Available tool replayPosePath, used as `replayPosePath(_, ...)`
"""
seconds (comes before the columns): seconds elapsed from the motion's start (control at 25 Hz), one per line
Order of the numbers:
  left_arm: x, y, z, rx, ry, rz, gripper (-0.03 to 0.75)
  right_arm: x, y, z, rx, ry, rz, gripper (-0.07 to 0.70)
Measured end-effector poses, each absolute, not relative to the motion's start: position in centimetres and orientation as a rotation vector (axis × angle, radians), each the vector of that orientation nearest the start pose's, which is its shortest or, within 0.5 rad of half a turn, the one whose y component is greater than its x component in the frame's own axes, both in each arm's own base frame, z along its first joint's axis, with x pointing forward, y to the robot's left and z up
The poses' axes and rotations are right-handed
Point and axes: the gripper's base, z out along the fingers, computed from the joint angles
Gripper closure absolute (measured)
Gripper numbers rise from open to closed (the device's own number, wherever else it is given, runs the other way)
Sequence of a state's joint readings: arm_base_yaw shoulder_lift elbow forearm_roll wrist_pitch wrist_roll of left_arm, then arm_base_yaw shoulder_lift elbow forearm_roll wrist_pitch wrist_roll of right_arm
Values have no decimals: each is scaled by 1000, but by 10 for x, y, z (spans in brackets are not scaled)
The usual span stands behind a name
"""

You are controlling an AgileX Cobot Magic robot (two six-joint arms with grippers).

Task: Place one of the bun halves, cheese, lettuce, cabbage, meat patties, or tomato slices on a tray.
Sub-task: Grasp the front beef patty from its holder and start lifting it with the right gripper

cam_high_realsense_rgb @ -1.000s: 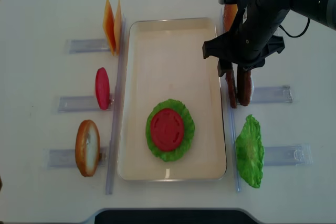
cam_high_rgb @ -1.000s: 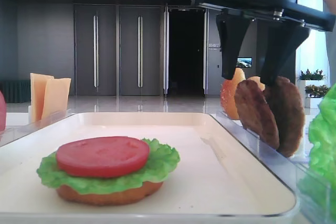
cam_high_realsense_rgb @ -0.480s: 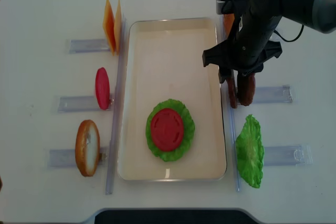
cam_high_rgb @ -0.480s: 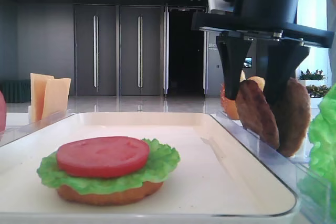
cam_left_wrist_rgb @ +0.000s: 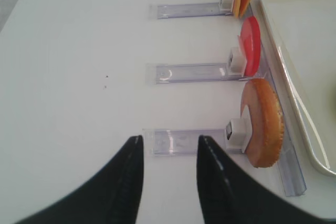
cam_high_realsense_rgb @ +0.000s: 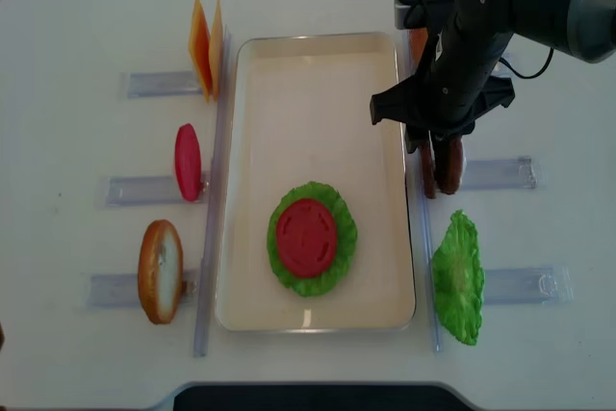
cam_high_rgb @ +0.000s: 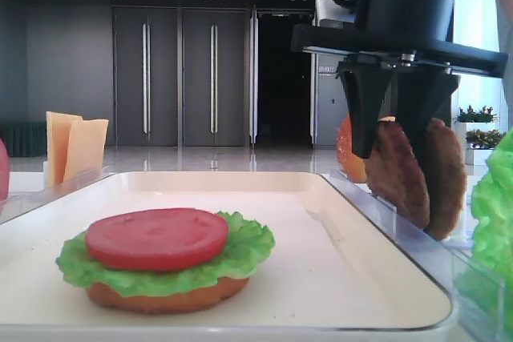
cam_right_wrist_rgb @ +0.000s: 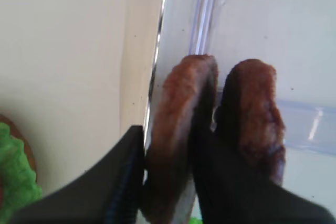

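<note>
Two meat patties stand on edge in a clear rack right of the tray (cam_high_realsense_rgb: 308,103). My right gripper (cam_right_wrist_rgb: 170,135) reaches down from above, closing on the patty nearer the tray (cam_right_wrist_rgb: 181,108), one finger on each face. The second patty (cam_right_wrist_rgb: 254,108) stands just outside the right finger. From the side, the gripper (cam_high_rgb: 393,158) is closing around the left patty (cam_high_rgb: 397,178) beside the other (cam_high_rgb: 449,174). On the tray lies a bun half (cam_high_rgb: 160,298) topped by lettuce (cam_high_rgb: 248,250) and a tomato slice (cam_high_rgb: 156,238). My left gripper (cam_left_wrist_rgb: 169,140) hangs open over the bare table.
Left of the tray, clear racks hold cheese slices (cam_high_realsense_rgb: 204,45), a tomato slice (cam_high_realsense_rgb: 188,161) and a bun half (cam_high_realsense_rgb: 160,269). To the right, a lettuce leaf (cam_high_realsense_rgb: 457,276) sits below the patties and another bun half (cam_high_rgb: 349,146) stands behind them.
My right gripper came down a little over the patties, and its jaws narrowed from about half open and are still closing on the patty nearer the tray. The left gripper's earlier state is not shown.
</note>
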State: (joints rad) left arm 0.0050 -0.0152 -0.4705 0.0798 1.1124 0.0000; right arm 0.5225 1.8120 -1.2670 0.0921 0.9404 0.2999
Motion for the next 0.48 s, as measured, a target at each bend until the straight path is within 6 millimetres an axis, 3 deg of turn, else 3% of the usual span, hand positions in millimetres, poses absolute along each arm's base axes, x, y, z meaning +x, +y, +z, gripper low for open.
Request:
replayPosePath(0.16,-6,6,265,-11,2109,100,451,305,181,207,-281,2995,181,486)
replayPosePath(0.48,-6,6,265,-11,2109,100,451,305,181,207,-286,2993,173,491)
